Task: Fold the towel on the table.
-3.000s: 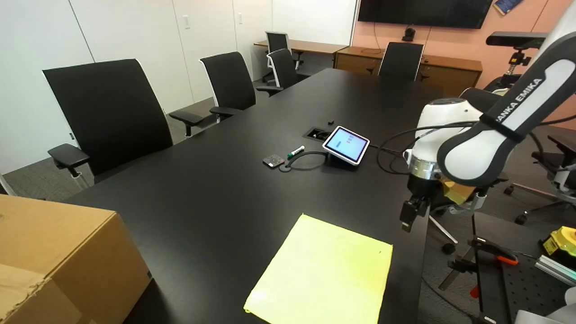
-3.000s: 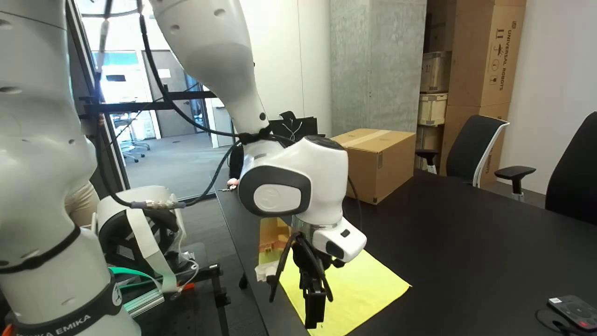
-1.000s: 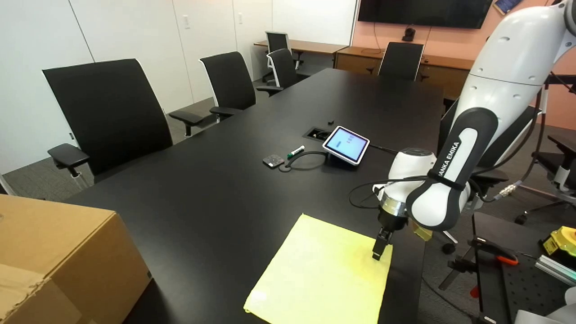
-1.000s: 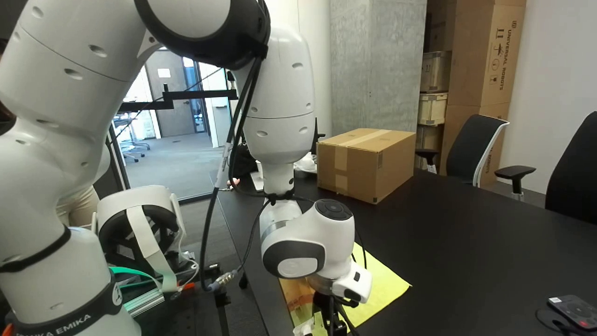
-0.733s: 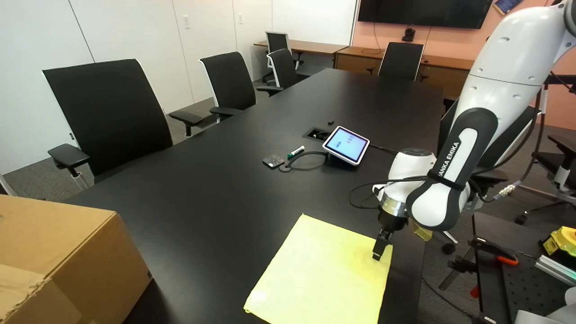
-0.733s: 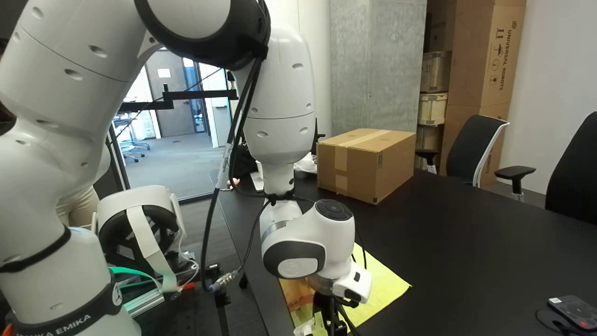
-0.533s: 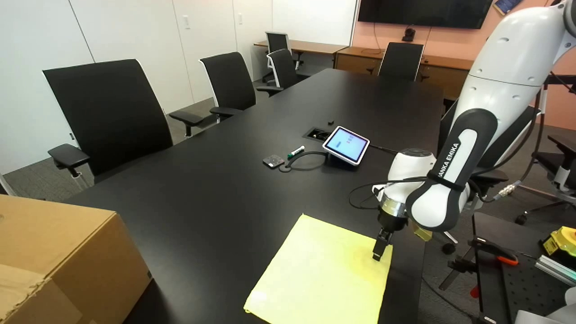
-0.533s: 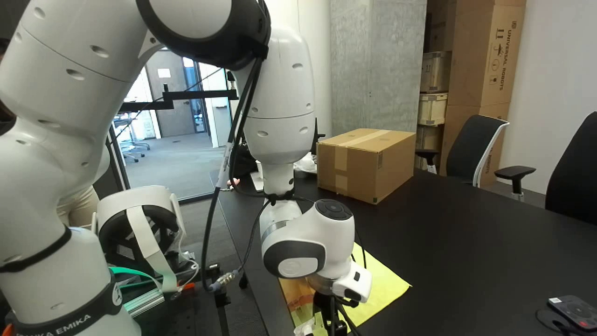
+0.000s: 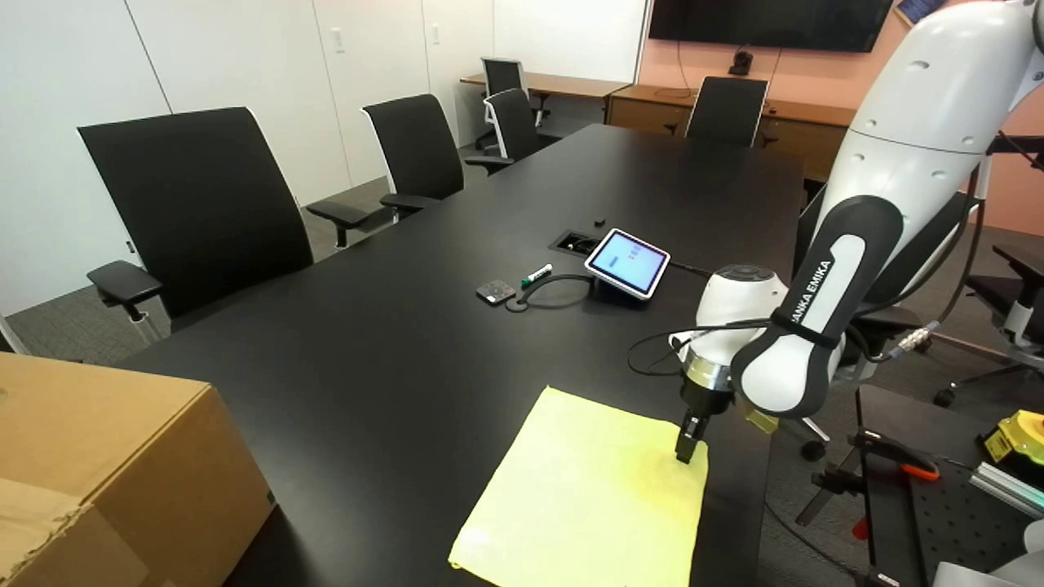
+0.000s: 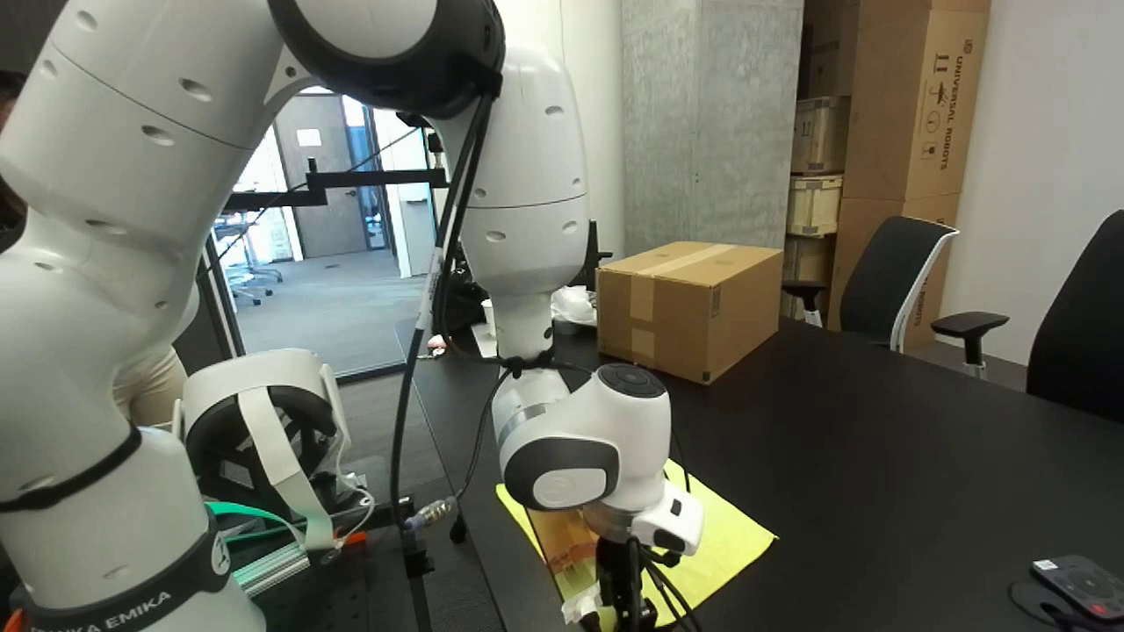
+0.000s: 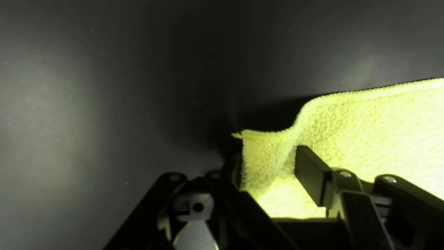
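Observation:
The pale yellow-green towel [image 9: 583, 497] lies spread on the black table [image 9: 383, 367]. At its corner nearest the table's right edge in an exterior view, my gripper [image 9: 685, 457] points down onto the cloth. In the wrist view that towel corner [image 11: 263, 159] is bunched up between the jaws. A gap still separates the two fingers of the gripper [image 11: 269, 156]: the right pad [image 11: 308, 173] touches or nearly touches the cloth, and the left finger is dark beside the corner. In an exterior view the arm covers part of the towel [image 10: 716, 535], and the fingertips are hard to make out.
A cardboard box [image 9: 171, 473] stands on the table. Farther back are a tablet [image 9: 626, 262], a green-capped marker [image 9: 536, 275] and a small dark square [image 9: 495, 292]. A tool cart [image 9: 922, 497] stands beside the table. A remote [image 10: 1084, 586] lies at the right.
Over three seconds my gripper has come down from beside the towel onto its corner. In the last half second the arm has shifted slightly, and the towel has slid a little with its corner bunching.

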`<state>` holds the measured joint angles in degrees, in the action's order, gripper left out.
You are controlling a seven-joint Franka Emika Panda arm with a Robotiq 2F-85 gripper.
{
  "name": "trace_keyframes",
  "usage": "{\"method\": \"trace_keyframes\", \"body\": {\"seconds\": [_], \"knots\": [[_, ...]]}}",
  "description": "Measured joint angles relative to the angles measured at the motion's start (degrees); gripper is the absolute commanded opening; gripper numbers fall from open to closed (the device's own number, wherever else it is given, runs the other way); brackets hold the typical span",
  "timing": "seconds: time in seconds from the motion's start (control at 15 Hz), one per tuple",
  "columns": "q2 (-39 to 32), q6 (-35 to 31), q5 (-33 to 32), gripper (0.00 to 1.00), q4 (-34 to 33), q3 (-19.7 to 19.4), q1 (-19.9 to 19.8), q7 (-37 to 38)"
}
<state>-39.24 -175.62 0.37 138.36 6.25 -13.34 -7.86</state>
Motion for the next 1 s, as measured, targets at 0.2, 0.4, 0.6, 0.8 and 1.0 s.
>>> {"method": "trace_keyframes", "body": {"seconds": [0.2,0.4,0.6,0.8,1.0], "knots": [[1.4,1.7,0.0,0.12,0.0,-1.9,2.5,1.1],[2.8,3.9,0.0,0.14,0.0,-3.3,4.4,2.1],[3.9,6.6,0.1,0.12,-0.6,-3.7,5.1,3.0],[4.2,8.6,0.8,0.12,-1.8,-3.4,5.1,3.5],[4.3,9.9,2.9,0.12,-3.6,-2.1,4.9,3.9]]}}
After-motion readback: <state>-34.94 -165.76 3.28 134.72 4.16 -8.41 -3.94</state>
